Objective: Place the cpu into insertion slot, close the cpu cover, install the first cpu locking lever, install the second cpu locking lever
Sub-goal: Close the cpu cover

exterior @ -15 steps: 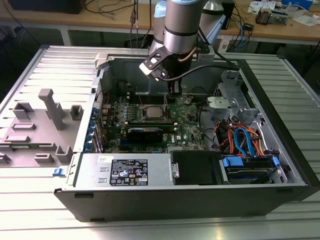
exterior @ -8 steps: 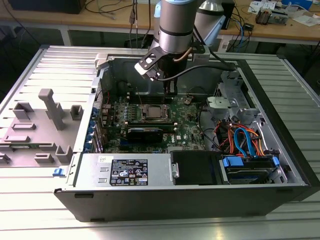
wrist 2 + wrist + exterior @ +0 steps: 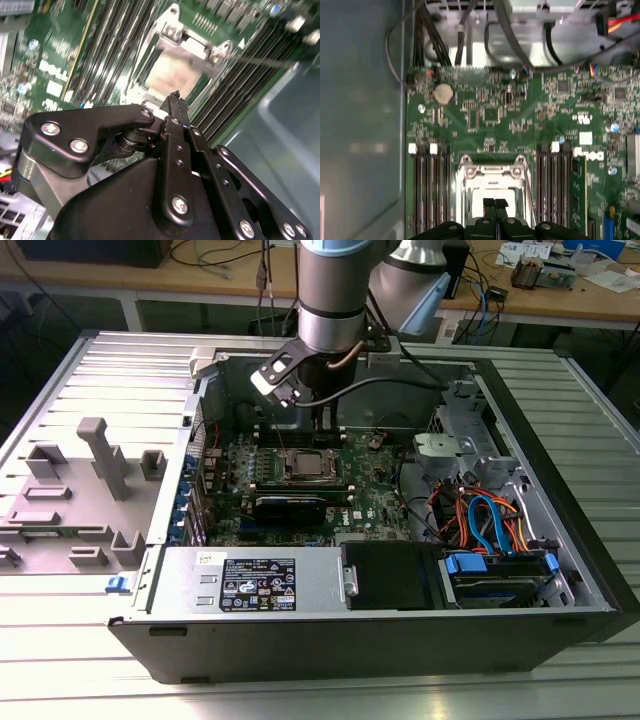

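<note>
The jaws are together, tips poised just above the cpu [image 3: 475, 202], which sits in the insertion slot [image 3: 286, 469]; the cpu cover [image 3: 192, 47] seems lowered around it; joined tips suit pressing, not grasping.

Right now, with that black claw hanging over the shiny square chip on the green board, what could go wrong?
1. The gripper sits close above the cpu. An off-centre push might scratch it or strain the cpu cover framing it.
2. Long memory slots flank the chip closely on both sides, so a sideways drift could knock them.
3. In the exterior view, the arm's cable loops over the open case and might snag.
</note>
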### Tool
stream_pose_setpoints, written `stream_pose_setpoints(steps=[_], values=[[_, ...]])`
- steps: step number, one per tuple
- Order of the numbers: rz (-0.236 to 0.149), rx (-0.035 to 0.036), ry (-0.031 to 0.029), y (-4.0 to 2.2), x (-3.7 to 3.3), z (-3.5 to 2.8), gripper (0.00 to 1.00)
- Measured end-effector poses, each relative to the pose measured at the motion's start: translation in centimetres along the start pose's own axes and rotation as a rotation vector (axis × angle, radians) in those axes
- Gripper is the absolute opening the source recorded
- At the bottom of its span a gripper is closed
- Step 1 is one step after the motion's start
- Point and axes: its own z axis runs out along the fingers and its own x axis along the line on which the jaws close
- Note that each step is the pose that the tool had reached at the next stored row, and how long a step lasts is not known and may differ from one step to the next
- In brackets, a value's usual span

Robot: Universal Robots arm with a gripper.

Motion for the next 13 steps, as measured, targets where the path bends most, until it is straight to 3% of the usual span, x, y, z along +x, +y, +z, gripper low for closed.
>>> stream_pose_setpoints(steps=[4,9,13], values=[[-0.002,0.0002,0.0001,-1.12,0.00,0.51,0.11],[-0.011,0.0002,0.0034,-1.81,0.00,1.19,0.11],[-0.031,0.0003,0.0049,-2.48,0.00,2.21,0.11]])
